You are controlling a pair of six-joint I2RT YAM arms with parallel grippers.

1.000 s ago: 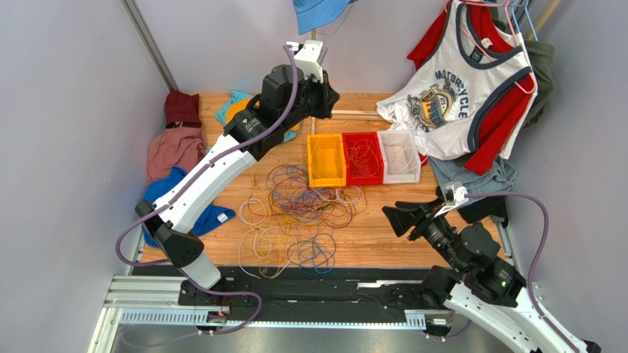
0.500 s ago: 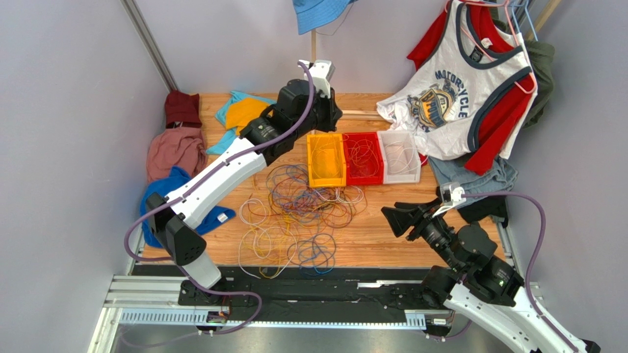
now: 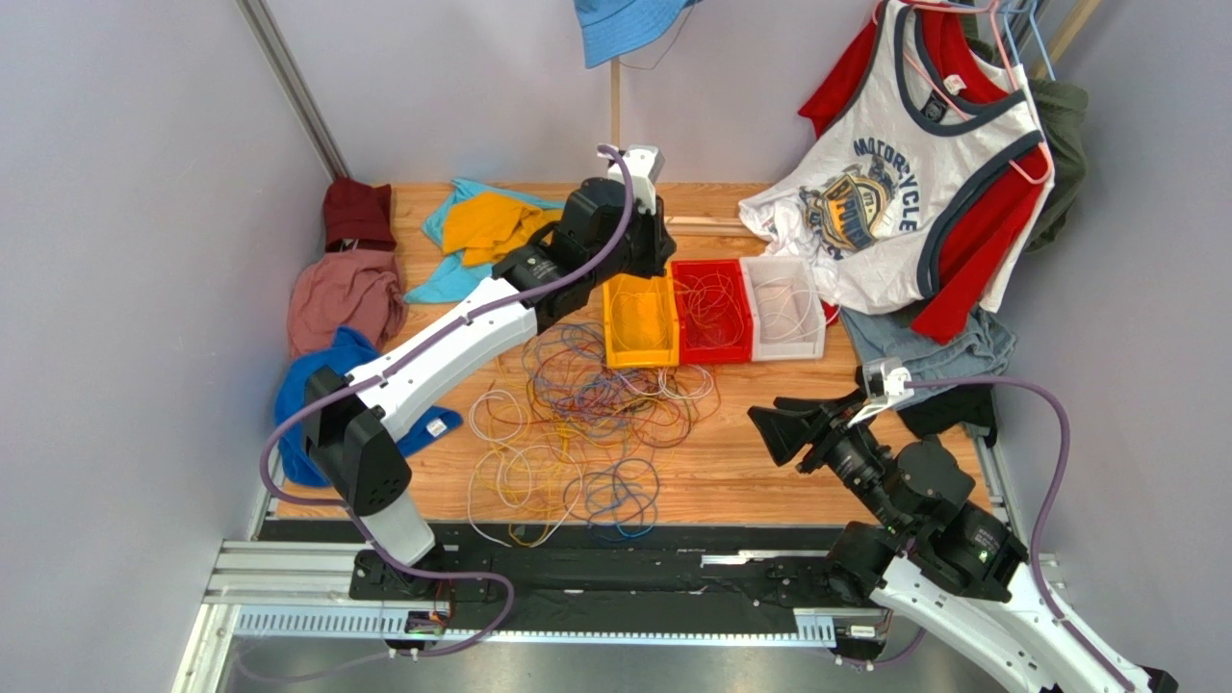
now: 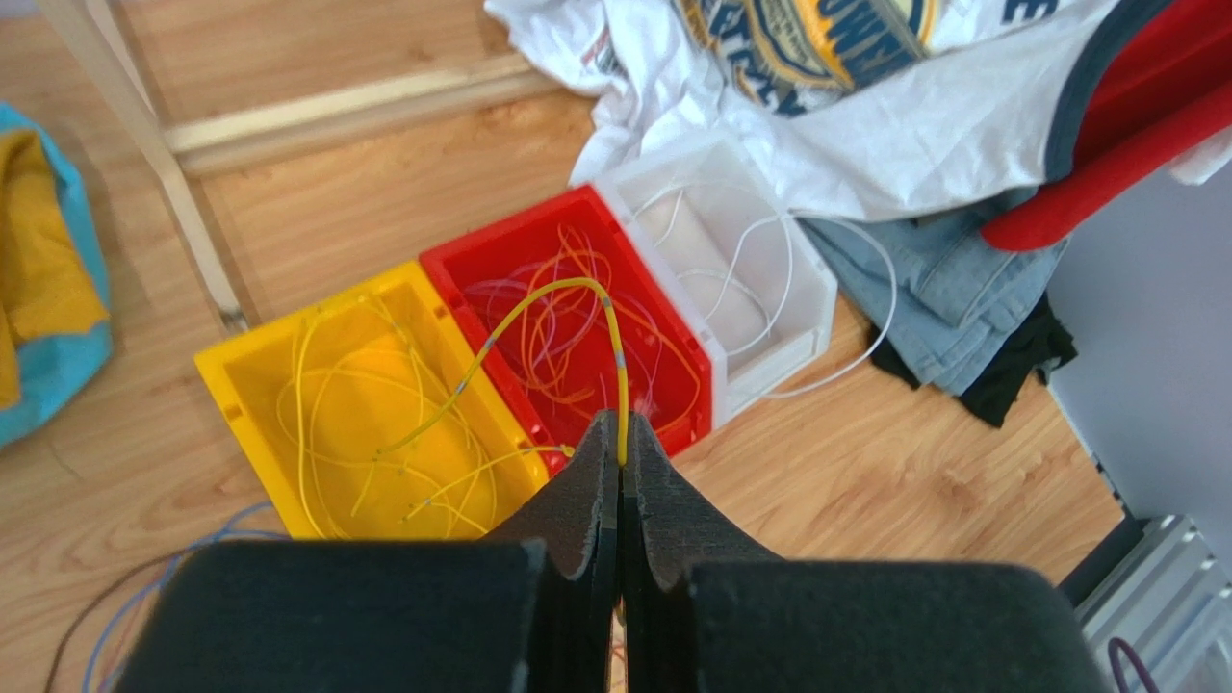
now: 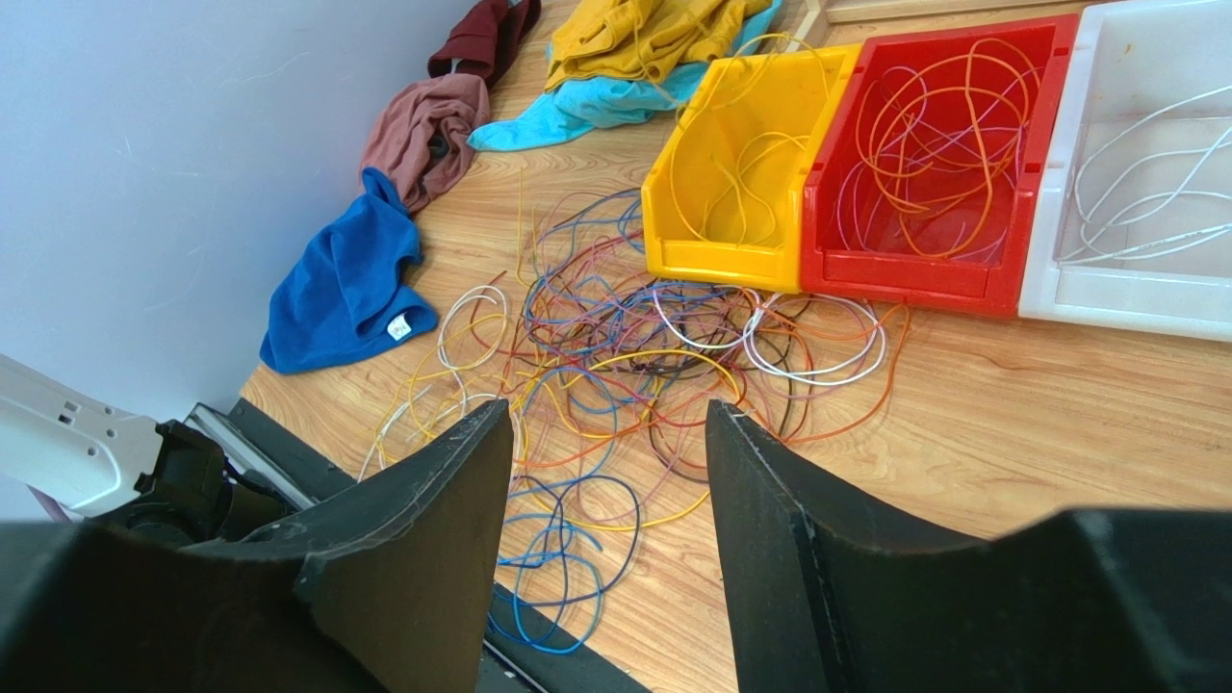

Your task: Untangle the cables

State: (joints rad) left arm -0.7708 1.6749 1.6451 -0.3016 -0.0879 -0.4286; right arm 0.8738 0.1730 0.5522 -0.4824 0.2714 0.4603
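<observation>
Thin multicoloured cables point(image 3: 593, 419) tangled in loose loops at centre; at twelve o'clock, one yellow strand point(image 4: 618, 378) arched upward, seemingly lifted clear.

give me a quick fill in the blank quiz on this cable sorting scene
The left tool is shut on a ___ cable.
The red bin sits ___ the yellow bin and the white bin.
The right tool stands ___, holding nothing.
Missing words: yellow; between; open.

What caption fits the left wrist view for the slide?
Left gripper, jaws shut on a yellow cable, above the yellow bin and red bin.
</observation>
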